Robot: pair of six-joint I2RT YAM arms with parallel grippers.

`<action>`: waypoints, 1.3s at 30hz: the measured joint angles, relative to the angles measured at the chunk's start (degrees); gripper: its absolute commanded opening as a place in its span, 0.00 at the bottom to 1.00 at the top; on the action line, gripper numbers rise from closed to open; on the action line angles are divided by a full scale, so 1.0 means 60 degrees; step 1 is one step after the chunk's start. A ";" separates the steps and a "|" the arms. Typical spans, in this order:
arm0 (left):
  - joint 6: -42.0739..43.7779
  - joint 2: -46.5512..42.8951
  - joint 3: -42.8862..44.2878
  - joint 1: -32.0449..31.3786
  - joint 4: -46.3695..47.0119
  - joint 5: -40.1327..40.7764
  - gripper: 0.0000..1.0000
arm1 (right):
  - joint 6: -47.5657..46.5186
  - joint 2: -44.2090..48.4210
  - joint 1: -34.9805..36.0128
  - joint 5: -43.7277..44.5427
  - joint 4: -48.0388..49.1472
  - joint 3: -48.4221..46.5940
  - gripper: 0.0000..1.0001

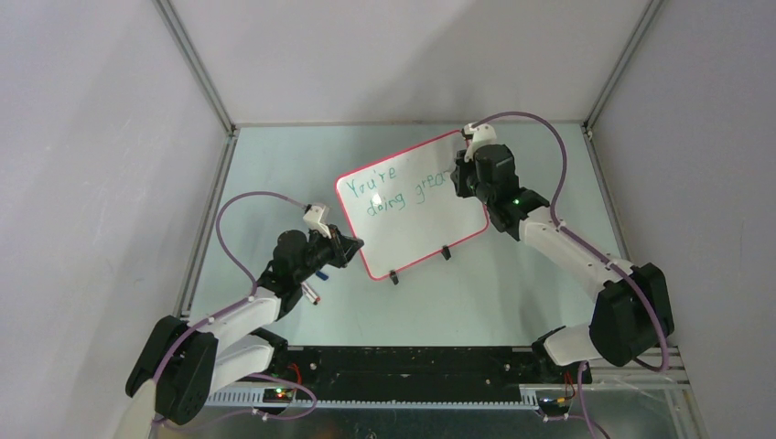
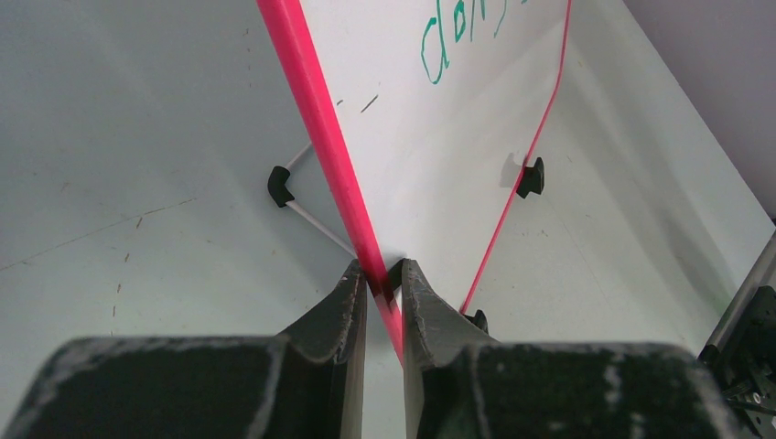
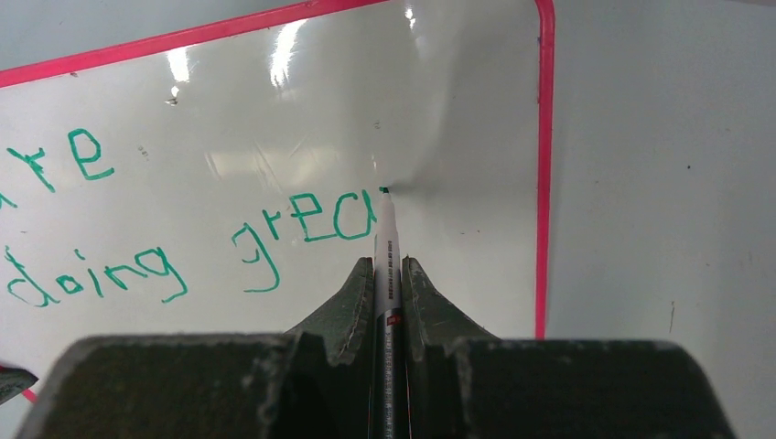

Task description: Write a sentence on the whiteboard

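The whiteboard (image 1: 416, 206) with its red-pink rim stands tilted on two black clip feet (image 1: 447, 253) mid-table. It carries green writing, "You're doing grea". My left gripper (image 1: 352, 247) is shut on the board's left rim (image 2: 316, 119), near its lower corner. My right gripper (image 1: 460, 178) is shut on a green marker (image 3: 384, 256), whose tip touches the board just right of the last letter. The board also shows in the right wrist view (image 3: 274, 119).
A small marker cap or pen piece (image 1: 314, 293) lies on the table beside the left arm. A wire stand leg with a black tip (image 2: 279, 186) sticks out behind the board. Enclosure walls and metal frame posts (image 1: 197, 69) ring the table.
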State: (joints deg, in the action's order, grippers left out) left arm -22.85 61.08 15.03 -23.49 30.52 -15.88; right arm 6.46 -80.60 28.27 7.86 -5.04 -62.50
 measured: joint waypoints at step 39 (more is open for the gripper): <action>0.0000 0.0000 0.0047 0.0000 -0.0080 0.0000 0.07 | 0.0000 0.0044 -0.0029 0.0215 0.0040 -0.0328 0.00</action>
State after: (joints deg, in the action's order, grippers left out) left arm -22.85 61.08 15.31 -23.49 30.04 -15.88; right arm 6.46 -80.34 28.10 9.15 -4.80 -64.47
